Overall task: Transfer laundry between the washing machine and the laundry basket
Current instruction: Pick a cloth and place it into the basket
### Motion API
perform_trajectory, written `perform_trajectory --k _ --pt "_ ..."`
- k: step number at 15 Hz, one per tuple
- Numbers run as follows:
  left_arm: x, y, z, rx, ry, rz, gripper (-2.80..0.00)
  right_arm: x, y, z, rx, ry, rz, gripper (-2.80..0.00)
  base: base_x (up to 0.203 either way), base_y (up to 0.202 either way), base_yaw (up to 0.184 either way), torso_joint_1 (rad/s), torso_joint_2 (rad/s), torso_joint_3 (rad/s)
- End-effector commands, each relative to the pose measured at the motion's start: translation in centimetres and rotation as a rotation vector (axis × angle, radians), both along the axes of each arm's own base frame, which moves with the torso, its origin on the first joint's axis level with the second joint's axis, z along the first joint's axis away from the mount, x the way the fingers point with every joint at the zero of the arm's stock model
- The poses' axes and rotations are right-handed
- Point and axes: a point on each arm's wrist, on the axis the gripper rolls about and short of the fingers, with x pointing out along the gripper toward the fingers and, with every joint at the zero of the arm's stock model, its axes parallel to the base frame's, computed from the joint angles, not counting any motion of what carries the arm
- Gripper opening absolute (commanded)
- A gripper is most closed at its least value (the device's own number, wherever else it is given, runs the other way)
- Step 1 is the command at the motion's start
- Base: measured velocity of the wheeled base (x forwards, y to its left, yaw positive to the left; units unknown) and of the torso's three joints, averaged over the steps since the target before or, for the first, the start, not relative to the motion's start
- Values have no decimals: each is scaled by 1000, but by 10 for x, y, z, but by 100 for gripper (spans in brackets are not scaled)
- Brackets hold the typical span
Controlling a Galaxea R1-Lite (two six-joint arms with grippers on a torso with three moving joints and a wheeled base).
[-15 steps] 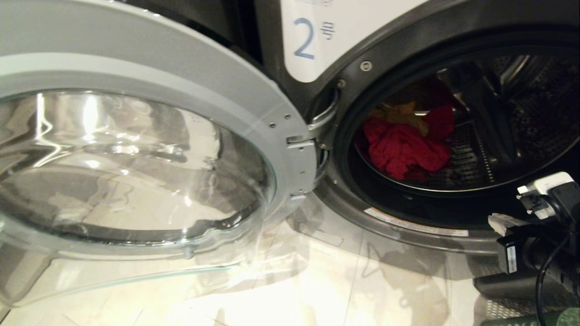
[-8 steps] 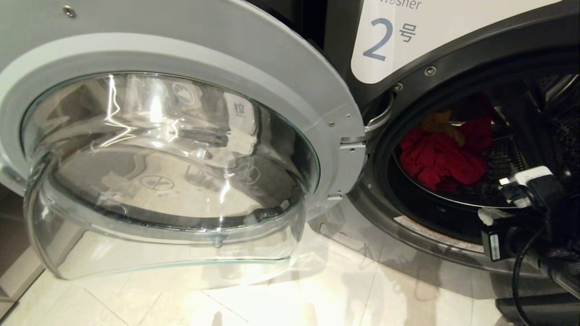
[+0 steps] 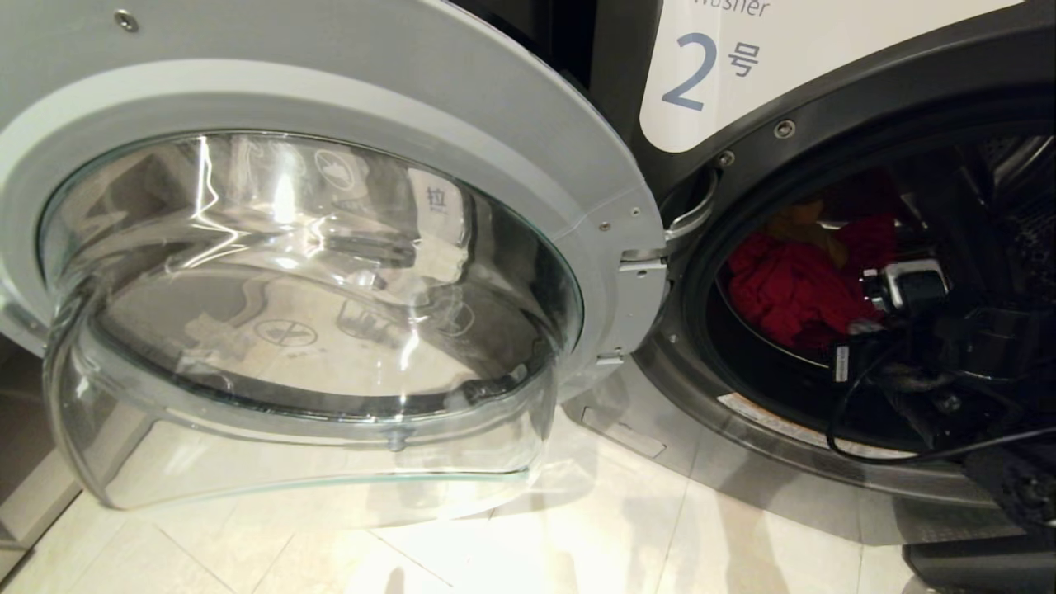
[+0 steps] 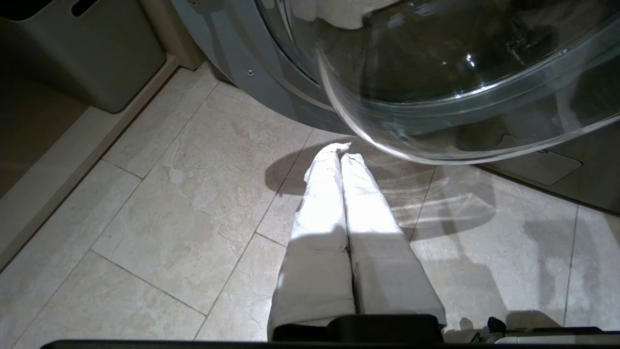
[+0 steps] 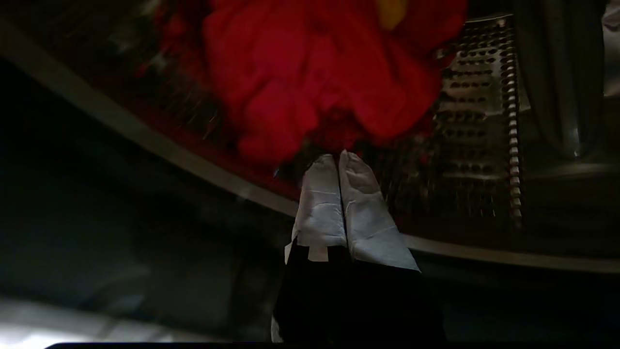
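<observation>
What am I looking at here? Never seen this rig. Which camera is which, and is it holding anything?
It is a two-armed robot on wheels at a washing machine marked 2, with its glass door swung open. The wide picture comes from a camera on the robot's head; the other two sit on its wrists. The right gripper, fingers shut and empty, reaches into the drum just short of a red garment, with a bit of orange cloth behind. The left gripper, also shut, hangs over the tiled floor below the door.

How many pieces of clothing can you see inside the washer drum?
2. A red garment lies at the front of the drum, and an orange-yellow garment sits behind it, partly covered. More could be hidden underneath.
</observation>
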Motion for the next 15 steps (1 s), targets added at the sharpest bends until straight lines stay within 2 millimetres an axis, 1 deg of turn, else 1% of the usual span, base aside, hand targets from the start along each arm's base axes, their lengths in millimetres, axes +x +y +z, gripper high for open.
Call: perform_trajectory --k 1,3,5,7,8,9,12,15 --pt "3 0 -11 0 39 0 -280 33 -10 -9 28 8 -38 -280 0 0 0 0 0 0" --pt "3 0 -11 -1 39 1 -280 52 -11 -4 111 -13 -35 -280 0 0 0 0 0 0" --pt "3 0 -11 -1 39 2 -280 74 -12 -5 181 -7 -14 -280 0 0 0 0 0 0" --pt "3 0 -11 1 40 3 -280 99 -18 -4 231 -22 -12 -280 0 0 0 0 0 0" --pt "3 0 -11 1 39 3 -280 114 -24 2 253 -46 -14 -280 0 0 0 0 0 0" --pt "3 0 -11 -1 40 3 -280 128 -31 7 268 -61 -18 0 0 0 0 0 0 0" --pt "3 0 -11 -1 40 3 -280 168 -55 21 326 -99 -39 0 0 0 0 0 0 0" --pt "3 0 -11 -4 38 4 -280 196 -74 26 421 -87 -64 0 0 0 0 0 0 0"
